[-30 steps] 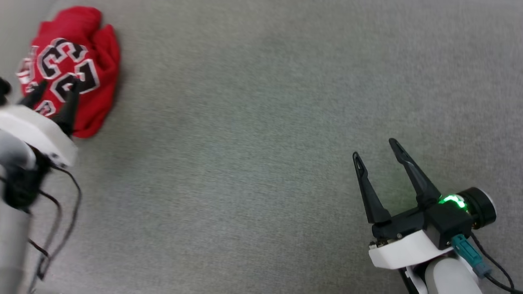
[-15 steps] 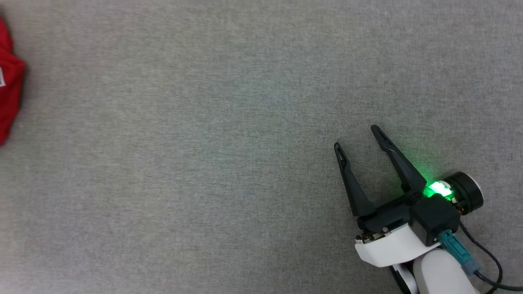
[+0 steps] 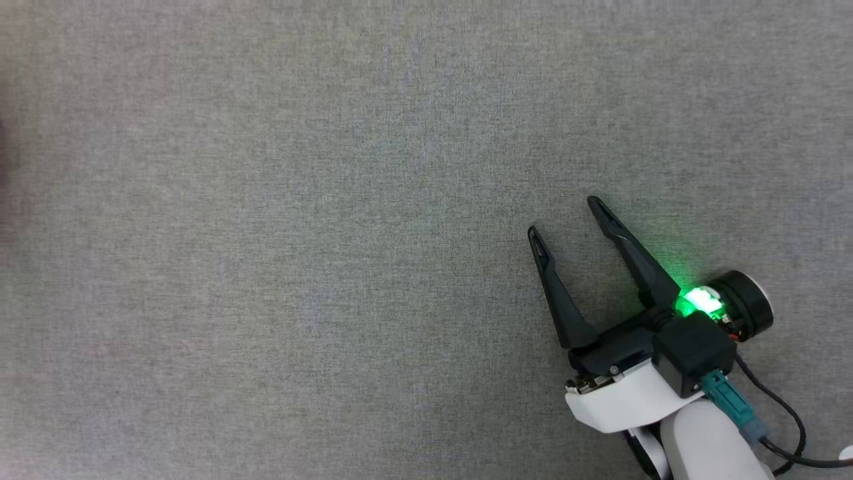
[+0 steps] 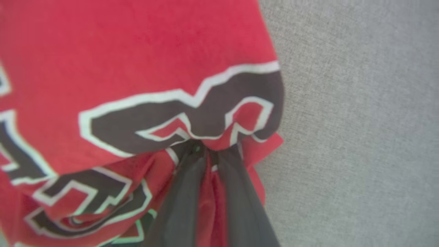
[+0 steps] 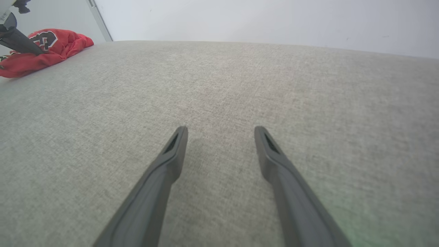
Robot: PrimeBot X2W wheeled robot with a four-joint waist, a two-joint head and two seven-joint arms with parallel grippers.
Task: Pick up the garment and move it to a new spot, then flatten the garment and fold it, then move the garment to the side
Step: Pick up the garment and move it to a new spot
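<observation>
- Left gripper (image 4: 205, 151) pinches a fold of the crumpled red jersey garment (image 4: 137, 51), jaws nearly closed.
- Right gripper (image 3: 563, 217) gapes wide, empty, over grey woven surface (image 3: 266, 233).

The garment (image 5: 68, 44), red with black white-outlined lettering, lies crumpled near the grey surface's (image 5: 240, 85) far edge.

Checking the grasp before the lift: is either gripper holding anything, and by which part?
The left gripper pinches a fold of the crumpled red jersey shirt at the edge of its black, white-outlined print. The right gripper is open, holding nothing.
</observation>
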